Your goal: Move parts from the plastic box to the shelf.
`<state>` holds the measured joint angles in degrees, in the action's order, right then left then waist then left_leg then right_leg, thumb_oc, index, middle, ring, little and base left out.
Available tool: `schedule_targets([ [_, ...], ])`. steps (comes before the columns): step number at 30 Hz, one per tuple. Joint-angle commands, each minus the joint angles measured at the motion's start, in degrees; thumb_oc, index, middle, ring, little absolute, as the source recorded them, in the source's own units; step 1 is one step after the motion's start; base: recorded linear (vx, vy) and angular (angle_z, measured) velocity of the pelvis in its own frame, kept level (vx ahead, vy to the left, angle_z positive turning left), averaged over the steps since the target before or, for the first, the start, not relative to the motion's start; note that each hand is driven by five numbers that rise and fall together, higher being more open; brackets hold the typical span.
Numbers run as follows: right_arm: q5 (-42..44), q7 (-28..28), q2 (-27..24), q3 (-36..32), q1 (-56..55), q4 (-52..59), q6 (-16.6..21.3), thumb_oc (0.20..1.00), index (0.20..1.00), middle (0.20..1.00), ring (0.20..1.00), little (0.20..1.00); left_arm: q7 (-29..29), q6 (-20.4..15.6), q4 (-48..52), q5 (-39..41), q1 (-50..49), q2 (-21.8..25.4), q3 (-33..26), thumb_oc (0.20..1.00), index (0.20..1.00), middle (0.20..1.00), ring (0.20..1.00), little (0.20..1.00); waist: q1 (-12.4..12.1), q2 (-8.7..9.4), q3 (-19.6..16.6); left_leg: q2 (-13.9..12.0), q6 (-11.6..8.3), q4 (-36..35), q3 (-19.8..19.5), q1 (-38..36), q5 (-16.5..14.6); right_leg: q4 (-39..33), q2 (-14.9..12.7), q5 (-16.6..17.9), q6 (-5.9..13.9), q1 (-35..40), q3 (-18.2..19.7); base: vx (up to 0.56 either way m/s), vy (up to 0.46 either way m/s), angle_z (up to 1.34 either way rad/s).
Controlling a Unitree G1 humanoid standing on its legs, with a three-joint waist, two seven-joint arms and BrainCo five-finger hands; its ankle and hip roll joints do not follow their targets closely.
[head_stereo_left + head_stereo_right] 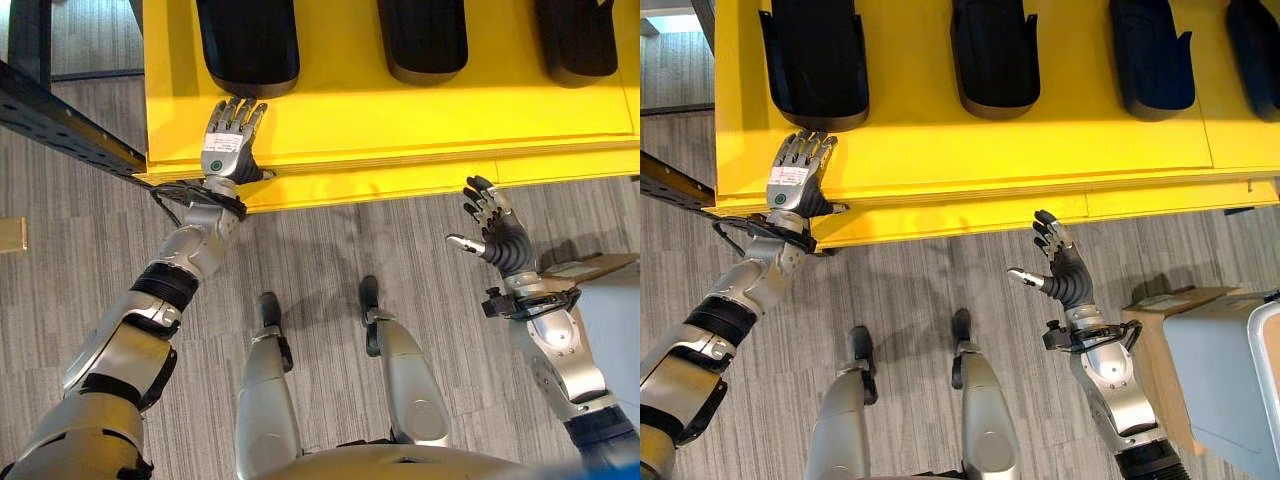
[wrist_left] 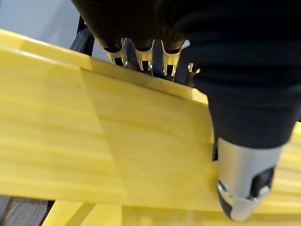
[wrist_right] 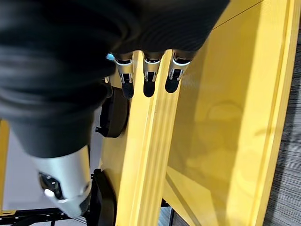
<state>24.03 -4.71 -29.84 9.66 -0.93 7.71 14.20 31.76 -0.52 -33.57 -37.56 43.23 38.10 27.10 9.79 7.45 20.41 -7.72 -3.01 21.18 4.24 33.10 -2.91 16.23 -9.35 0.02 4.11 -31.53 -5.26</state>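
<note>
Left hand [image 1: 792, 180] flat on the front edge of the flat yellow shelf [image 1: 1040, 150], fingers straight, holding nothing. Right hand [image 1: 1064, 272] raised over the grey striped floor [image 1: 910, 290] just before the shelf, fingers loosely spread, empty. Four dark curved plastic parts [image 1: 995, 55] lying in a row along the shelf. Pale blue plastic box [image 1: 1225, 370] beside the right arm, next to a brown cardboard carton [image 1: 1155, 340].

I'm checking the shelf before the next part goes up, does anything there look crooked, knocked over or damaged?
Nothing stands out. The black moulded parts lie in an even row on the yellow shelf, none tipped or visibly broken. The left hand rests open on the shelf's front edge; the right hand hangs open over the floor, empty.
</note>
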Motion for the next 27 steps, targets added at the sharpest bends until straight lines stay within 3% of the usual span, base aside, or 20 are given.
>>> schedule_targets([
  [1, 1.4, 0.2, -2.9, -1.6, -1.5, 4.9, 3.8, 1.0, 1.0, 1.0, 1.0, 1.0, 0.1, -0.4, -4.0, 1.2, 6.1, -1.9, 0.9, 1.0, 1.0, 1.0, 1.0, 1.0, 2.0, -2.29, -1.8, -4.5, -2.47, 3.0, -0.3, -1.8, -3.7, 0.8, -4.1, 0.5, 3.82, 2.9, 0.9, -0.01, 0.001, -0.04],
  [15, 1.7, 0.6, -3.4, -1.4, -1.1, 4.5, 3.6, 1.0, 1.0, 1.0, 1.0, 1.0, -1.5, -0.5, -7.6, 3.4, 11.3, -1.6, 2.9, 1.0, 1.0, 1.0, 1.0, 1.0, 2.7, -2.28, -2.7, -4.4, -2.5, 2.9, 0.1, -1.2, -3.6, -0.4, -3.9, 1.6, 4.09, 2.6, 1.2, 0.0, 0.003, -0.02],
  [27, 2.9, 3.4, -2.8, -1.9, -2.7, 4.1, 1.4, 1.0, 1.0, 1.0, 1.0, 1.0, -9.1, -2.8, -8.7, 11.6, 18.3, 1.3, 4.6, 1.0, 1.0, 1.0, 1.0, 1.0, 3.0, -2.97, -3.8, -4.1, -2.43, 3.0, 0.1, -1.9, -3.7, -1.7, -4.1, 2.0, 4.4, 4.2, 1.3, 0.0, 0.0, 0.0],
])
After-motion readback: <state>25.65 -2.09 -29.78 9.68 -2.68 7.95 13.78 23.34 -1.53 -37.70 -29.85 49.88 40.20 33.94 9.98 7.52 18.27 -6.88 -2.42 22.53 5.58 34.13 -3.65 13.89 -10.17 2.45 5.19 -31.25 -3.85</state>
